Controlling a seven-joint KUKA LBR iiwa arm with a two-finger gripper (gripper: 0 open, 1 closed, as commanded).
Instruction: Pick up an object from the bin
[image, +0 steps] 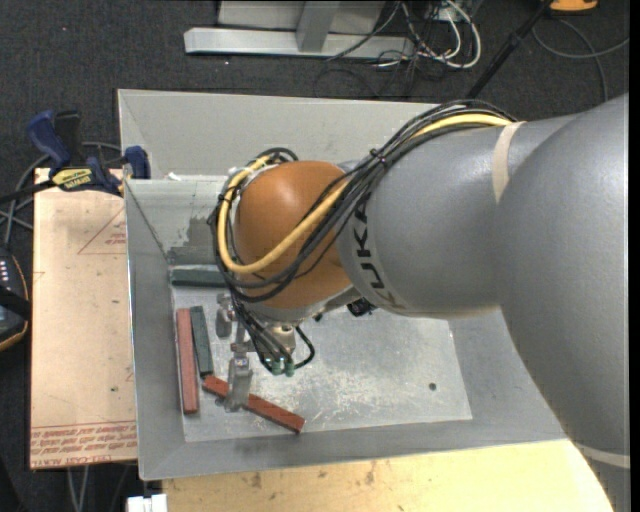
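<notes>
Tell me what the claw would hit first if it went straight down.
Most likely the red stick near the bin's front wall; the claw points down over it. Depth is unclear, so they may already touch.

Grey metal bin (400, 395), brick-red long bar (186, 365), dark grey-green bar (203, 340), brick-red slanted bar (275, 412), glossy orange wrist cover (290, 225), silver-grey arm (520, 230), yellow and black cables (440, 125), grey tool (238, 388).
</notes>
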